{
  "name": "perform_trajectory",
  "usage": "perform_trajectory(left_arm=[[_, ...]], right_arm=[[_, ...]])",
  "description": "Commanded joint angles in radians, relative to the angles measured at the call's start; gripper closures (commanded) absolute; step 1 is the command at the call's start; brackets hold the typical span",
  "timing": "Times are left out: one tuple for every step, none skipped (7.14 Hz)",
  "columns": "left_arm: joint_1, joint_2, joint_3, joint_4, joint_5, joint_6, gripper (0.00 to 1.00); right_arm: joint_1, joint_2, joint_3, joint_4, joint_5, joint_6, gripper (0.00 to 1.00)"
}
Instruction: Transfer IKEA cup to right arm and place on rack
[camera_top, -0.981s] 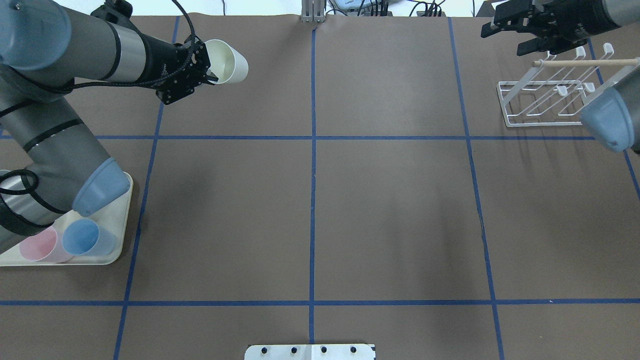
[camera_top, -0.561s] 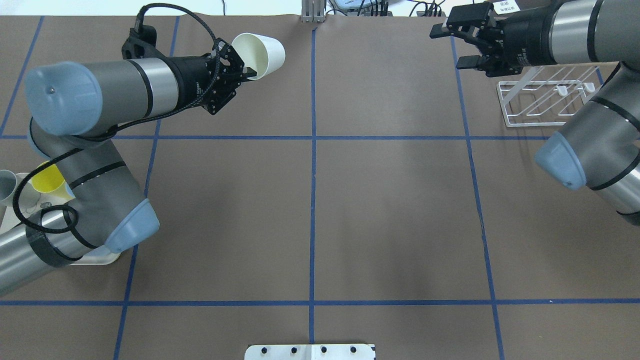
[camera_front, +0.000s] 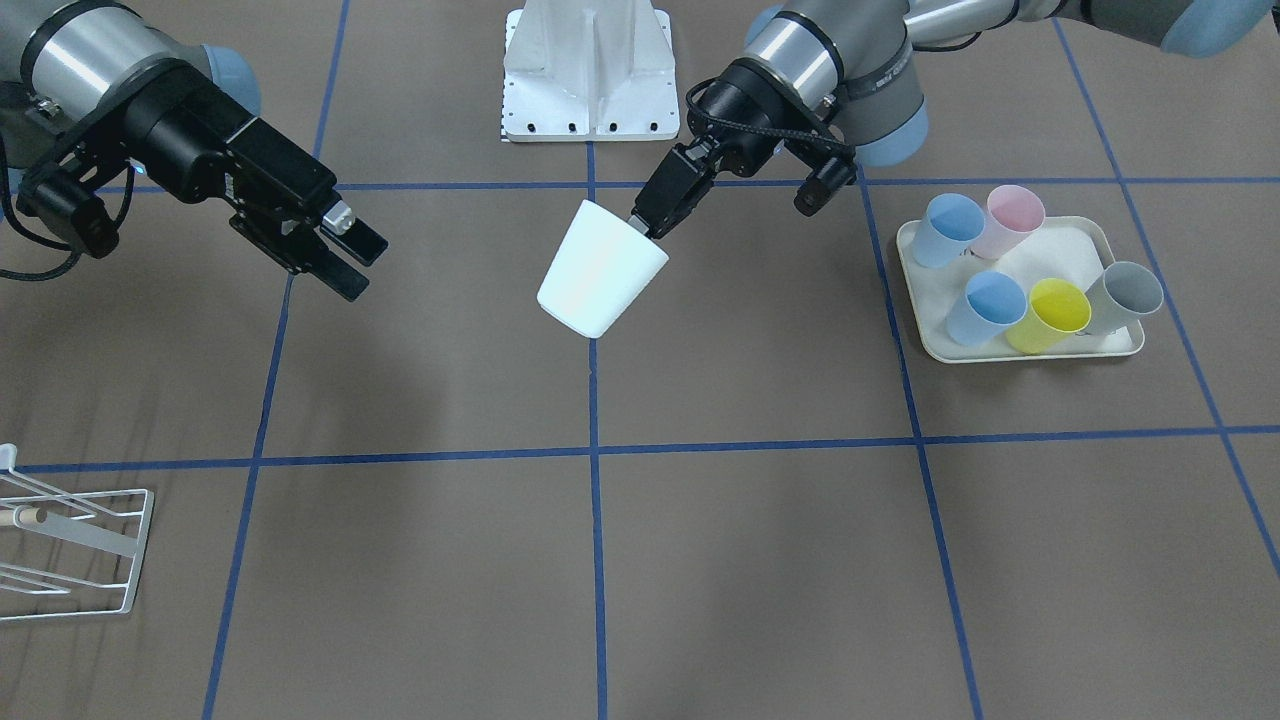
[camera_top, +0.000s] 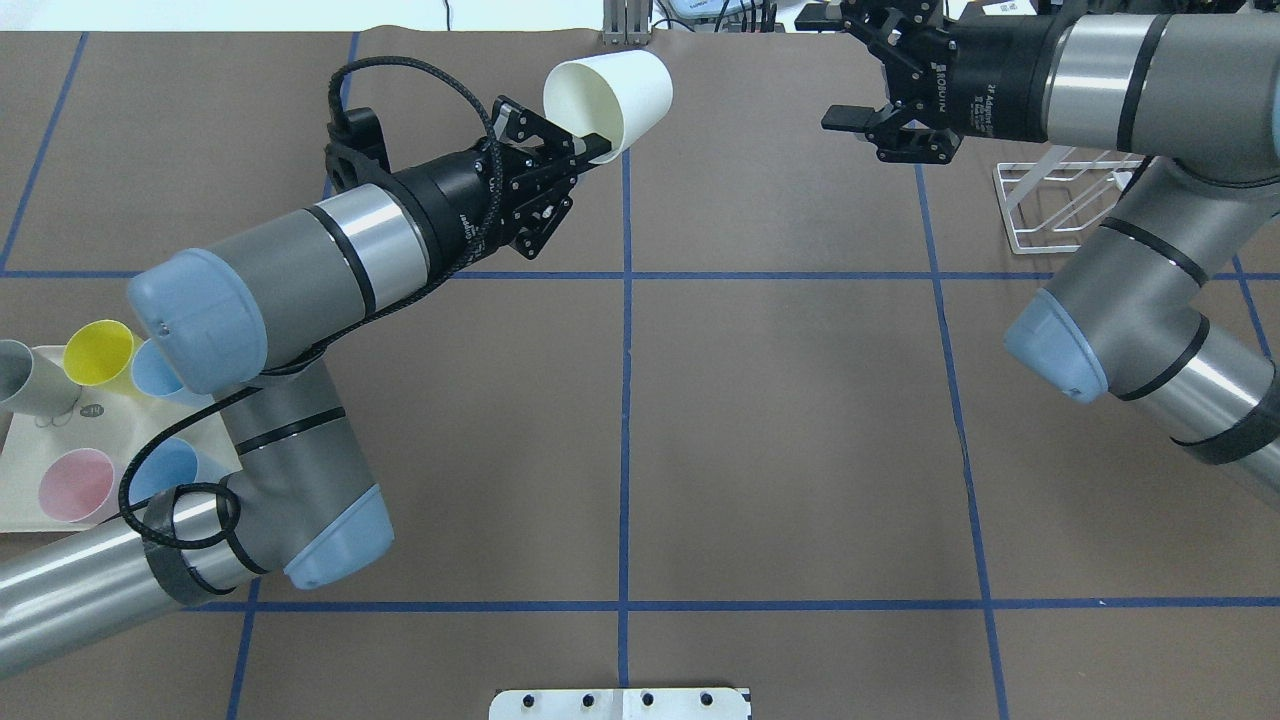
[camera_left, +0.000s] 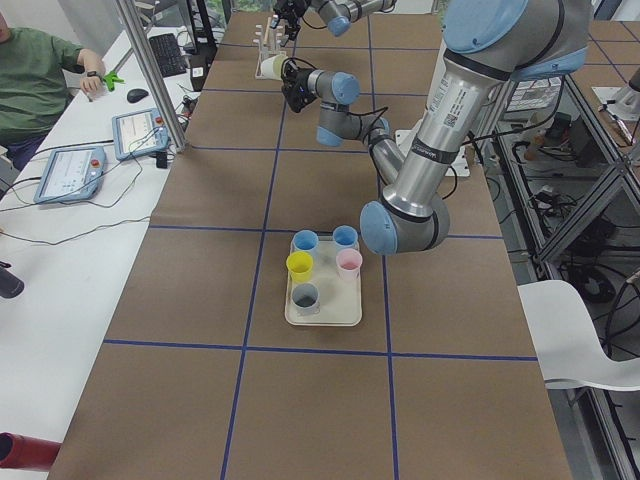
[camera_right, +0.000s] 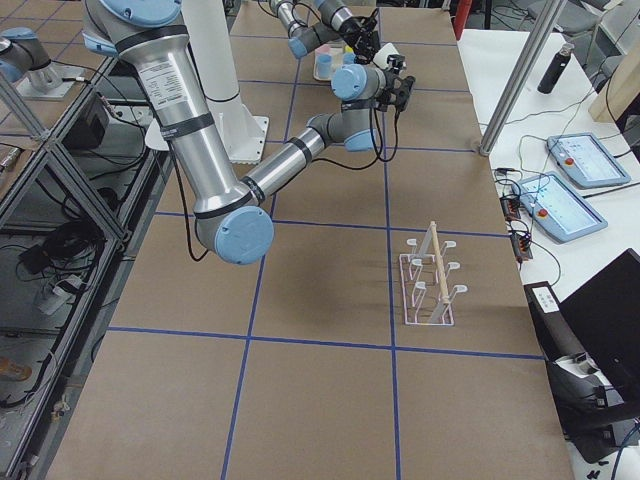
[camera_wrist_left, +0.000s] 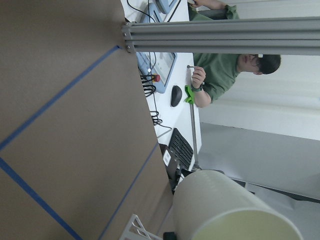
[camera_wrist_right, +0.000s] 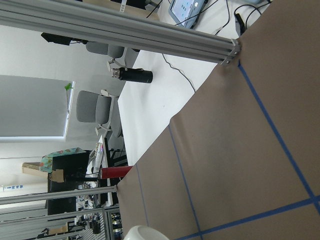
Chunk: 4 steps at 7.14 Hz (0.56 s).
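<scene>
left gripper (camera_front: 648, 222) pinching cup (camera_front: 598, 272) (rim, seemingly), aloft

Left arm (camera_top: 300, 262) and right arm (camera_top: 1105, 62): silver-grey tubes, light-blue joint caps. A braided black cable (camera_top: 410, 63) loops behind the left tool (camera_top: 598, 149); the right tool (camera_top: 829, 66) is boxy, black.

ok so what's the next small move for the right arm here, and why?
Probably ease the right gripper toward the white cup until its open jaws straddle the cup body. The left gripper holds the cup by its rim in mid-air, with a clear gap to the right gripper.
</scene>
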Motion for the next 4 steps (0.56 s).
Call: perform_trajectory(left_arm=[[0.025,-0.07,0.07,-0.079,0.059,-0.014,1.0],[0.033,-0.057,0.085,-0.131,0.065,-0.015,1.0],[0.03,-0.04,0.084,-0.142,0.065,-0.015,1.0],[0.032,-0.032,0.084,-0.158,0.065,-0.015,1.0]], right_arm=[[-0.041,0.041,-0.003,0.008,-0.029,0.094,0.0],[-0.076,0.043,-0.003,0.008,-0.057,0.095,0.0],[-0.096,0.046,-0.006,0.008,-0.069,0.095,0.0],[-0.098,0.046,-0.006,0.008,-0.069,0.099,0.0]])
